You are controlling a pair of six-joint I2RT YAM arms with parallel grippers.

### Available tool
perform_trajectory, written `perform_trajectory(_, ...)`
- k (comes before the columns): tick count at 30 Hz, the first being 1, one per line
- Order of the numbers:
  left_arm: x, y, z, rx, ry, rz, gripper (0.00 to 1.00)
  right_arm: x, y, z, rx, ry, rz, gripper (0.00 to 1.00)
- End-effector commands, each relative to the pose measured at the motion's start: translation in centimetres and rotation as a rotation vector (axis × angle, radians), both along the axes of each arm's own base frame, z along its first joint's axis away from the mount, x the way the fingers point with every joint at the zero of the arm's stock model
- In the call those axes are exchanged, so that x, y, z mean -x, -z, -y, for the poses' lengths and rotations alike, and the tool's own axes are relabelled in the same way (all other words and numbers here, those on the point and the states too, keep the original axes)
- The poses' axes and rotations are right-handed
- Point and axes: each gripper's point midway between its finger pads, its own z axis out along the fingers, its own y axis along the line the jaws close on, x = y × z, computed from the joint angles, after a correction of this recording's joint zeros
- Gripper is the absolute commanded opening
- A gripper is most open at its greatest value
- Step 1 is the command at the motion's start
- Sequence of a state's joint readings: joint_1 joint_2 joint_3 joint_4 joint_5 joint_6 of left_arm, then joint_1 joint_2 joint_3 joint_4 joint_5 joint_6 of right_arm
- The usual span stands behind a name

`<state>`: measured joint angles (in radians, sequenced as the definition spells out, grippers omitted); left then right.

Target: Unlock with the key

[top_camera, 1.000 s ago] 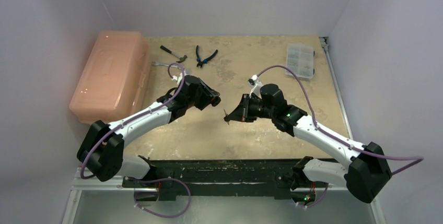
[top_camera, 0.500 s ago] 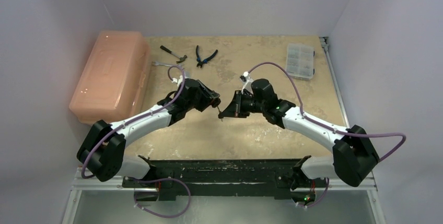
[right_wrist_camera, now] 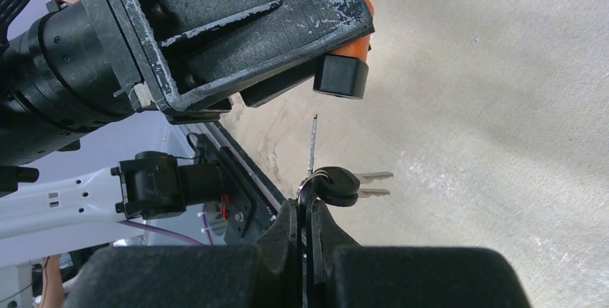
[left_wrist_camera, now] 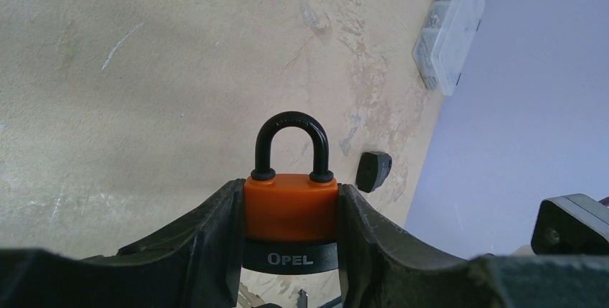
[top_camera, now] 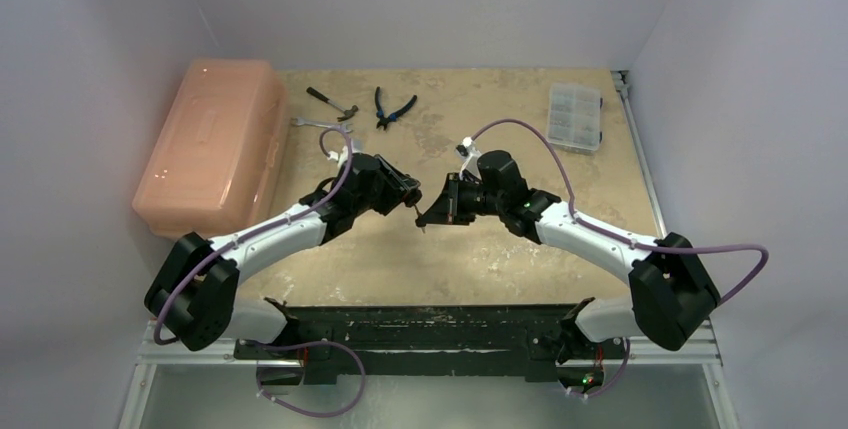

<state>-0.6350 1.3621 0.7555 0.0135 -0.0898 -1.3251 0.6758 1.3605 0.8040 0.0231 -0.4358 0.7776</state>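
Padlock point(left_wrist_camera: 291, 207), orange body, shackle toward 12 o'clock, was grasped between the jaws of the left gripper point(left_wrist_camera: 289, 192). Jaws of the right gripper point(right_wrist_camera: 305, 211) were clenched on the key point(right_wrist_camera: 314, 143), blade toward 12 o'clock, tip just short of the padlock's black base. Two spare keys point(right_wrist_camera: 370, 184) pointed to 3 o'clock.

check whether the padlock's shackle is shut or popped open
Shut: both legs of the shackle sit in the orange padlock body.

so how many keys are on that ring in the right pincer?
3. One key is pinched in the right pincer, blade up toward the padlock. Two spare keys dangle from the ring, blades pointing right in the wrist view. Others could hide behind the pincer.
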Motion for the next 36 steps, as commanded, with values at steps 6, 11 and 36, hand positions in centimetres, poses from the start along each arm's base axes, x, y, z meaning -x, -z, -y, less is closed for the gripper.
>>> perform_trajectory(6,-0.7,-4.0,0.3,0.085,-0.006,0.103,0.0,-1.3,-1.6,-0.6,-0.027,0.012,0.078,0.0)
perform_trajectory(11,-0.5,-3.9,0.2,0.077,-0.003,0.094,0.0,-1.4,-1.6,-0.6,-0.033,0.017,0.084,0.0)
perform_trajectory(36,-0.2,-3.5,0.3,0.075,0.01,0.082,0.0,-2.4,-1.3,-0.9,-0.017,0.036,0.1,0.0)
